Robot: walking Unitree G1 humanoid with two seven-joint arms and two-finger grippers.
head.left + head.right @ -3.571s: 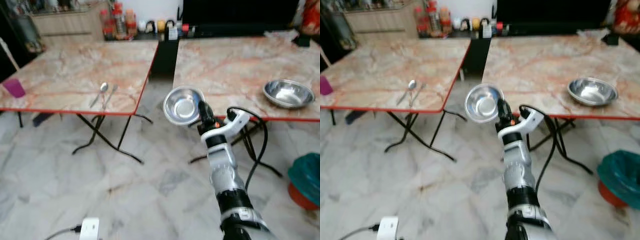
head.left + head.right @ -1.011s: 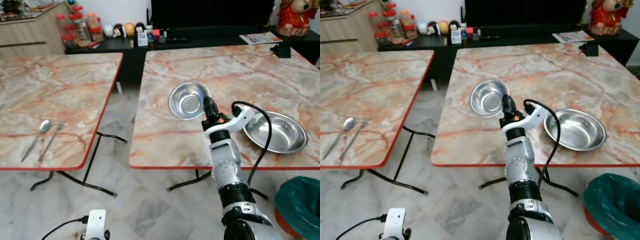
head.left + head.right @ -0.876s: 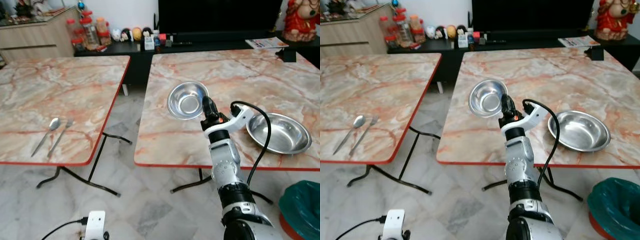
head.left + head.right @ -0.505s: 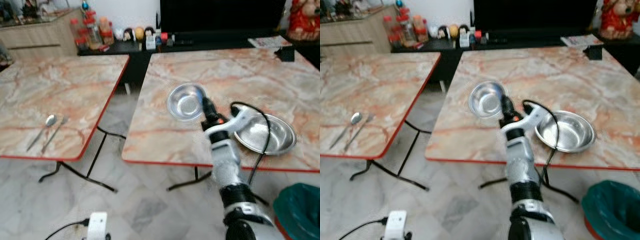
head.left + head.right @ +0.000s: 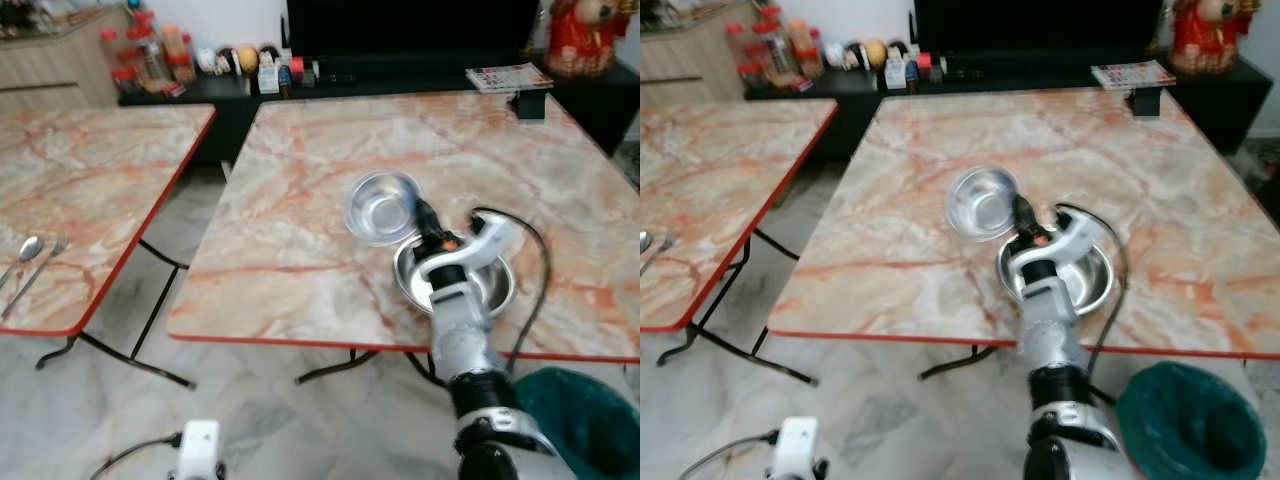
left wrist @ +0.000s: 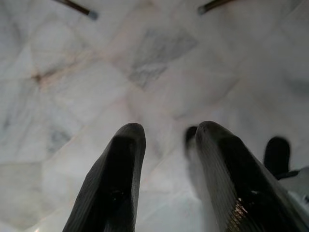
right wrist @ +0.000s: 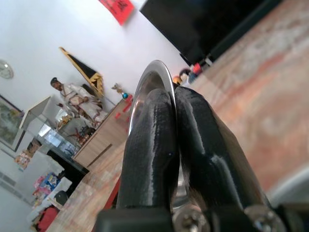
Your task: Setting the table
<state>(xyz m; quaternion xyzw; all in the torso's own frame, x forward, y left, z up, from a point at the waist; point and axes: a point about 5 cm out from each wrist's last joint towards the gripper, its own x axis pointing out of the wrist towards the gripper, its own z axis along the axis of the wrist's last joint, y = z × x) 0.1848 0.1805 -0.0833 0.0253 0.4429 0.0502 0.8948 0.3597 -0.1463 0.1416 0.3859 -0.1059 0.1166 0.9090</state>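
Observation:
My right gripper (image 5: 424,214) is shut on the rim of a small steel bowl (image 5: 379,207), holding it tilted well above the marble table (image 5: 290,250). In the right wrist view the two fingers (image 7: 154,130) pinch the bowl's rim (image 7: 153,73). A wider steel bowl (image 5: 497,281) rests on the table under my right forearm, partly hidden by it. A spoon (image 5: 24,251) and a fork (image 5: 44,258) lie on the other table at far left. My left gripper (image 6: 166,140) hangs open above the floor tiles.
A teal bin (image 5: 1190,422) stands on the floor at lower right. The white box (image 5: 199,441) with a cable in front is part of my left gripper, above the floor. A gap with folding legs (image 5: 150,300) separates the two tables. Bottles and a black screen line the back wall.
The view has shifted closer to the right-hand table. The held bowl now hangs over the tabletop beside the wide bowl, which lies beneath my forearm.

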